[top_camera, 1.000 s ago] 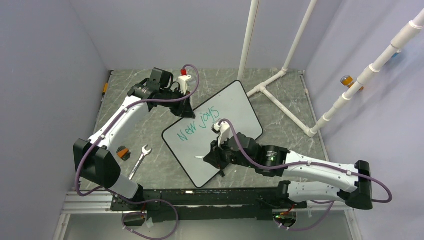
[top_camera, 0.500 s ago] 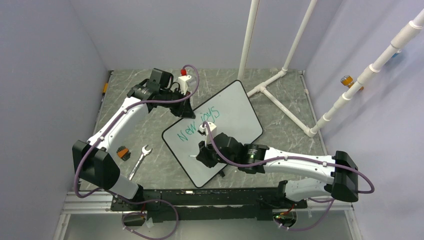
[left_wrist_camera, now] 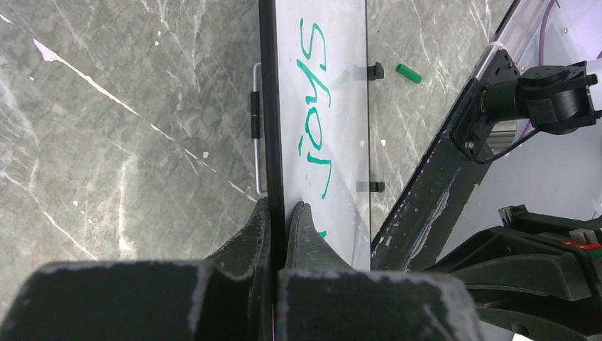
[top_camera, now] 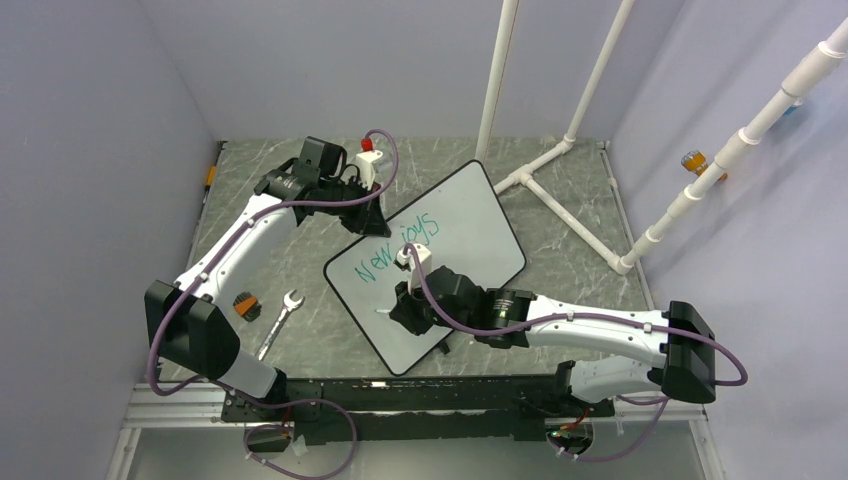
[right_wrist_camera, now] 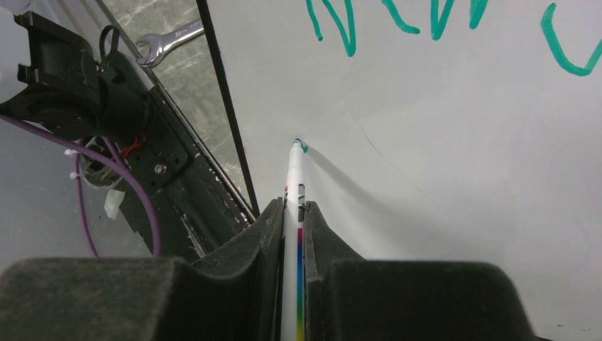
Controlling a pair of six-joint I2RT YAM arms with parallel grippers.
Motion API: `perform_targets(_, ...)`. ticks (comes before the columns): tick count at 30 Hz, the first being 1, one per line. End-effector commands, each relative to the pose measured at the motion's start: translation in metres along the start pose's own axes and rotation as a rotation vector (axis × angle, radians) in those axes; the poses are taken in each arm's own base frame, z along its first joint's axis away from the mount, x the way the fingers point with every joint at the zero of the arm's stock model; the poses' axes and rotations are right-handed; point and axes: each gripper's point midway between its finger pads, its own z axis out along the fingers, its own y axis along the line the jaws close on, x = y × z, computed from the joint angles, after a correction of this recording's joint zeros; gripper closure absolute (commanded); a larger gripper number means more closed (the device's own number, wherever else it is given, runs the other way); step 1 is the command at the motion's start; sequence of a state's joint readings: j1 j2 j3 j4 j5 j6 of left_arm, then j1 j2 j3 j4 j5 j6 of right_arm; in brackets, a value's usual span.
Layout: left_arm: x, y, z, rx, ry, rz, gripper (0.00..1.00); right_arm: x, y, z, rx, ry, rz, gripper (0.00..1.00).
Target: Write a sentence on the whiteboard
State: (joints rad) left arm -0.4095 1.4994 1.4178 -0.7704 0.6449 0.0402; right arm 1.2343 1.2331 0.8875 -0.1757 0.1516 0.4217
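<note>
On the table (top_camera: 330, 340): whiteboard (top_camera: 470, 215), lying askew.
Sentence (top_camera: 375, 265): green "New joys" so far.
Right tool (right_wrist_camera: 292, 209): clamped on marker (right_wrist_camera: 294, 177), tip on board beneath the words.
Left tool (left_wrist_camera: 278, 213): pinching board's black edge.
Wrench (top_camera: 280, 322): left of board.

The whiteboard (top_camera: 470, 225) is white with a thin black rim. The sentence (top_camera: 378, 265) is green. The bench (top_camera: 570, 255) is grey with white streaks. The pen (right_wrist_camera: 294, 177) is white with a rainbow stripe and a green tip.
</note>
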Motion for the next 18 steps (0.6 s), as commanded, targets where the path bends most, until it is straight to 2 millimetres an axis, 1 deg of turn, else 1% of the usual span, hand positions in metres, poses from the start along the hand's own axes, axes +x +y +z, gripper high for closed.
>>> perform_targets(1,-0.003,0.022,0.001,-0.118,-0.01,0.146,1.0,-0.013,0.0,0.004,0.018,-0.041,-0.007,1.0)
perform_targets(12,-0.003,0.021,0.0,-0.118,-0.01,0.145,1.0,0.025,-0.013,-0.003,0.029,0.013,0.057,1.0)
perform_targets(18,-0.003,0.021,0.001,-0.115,-0.008,0.146,1.0,0.038,-0.014,-0.005,0.015,0.033,0.08,1.0)
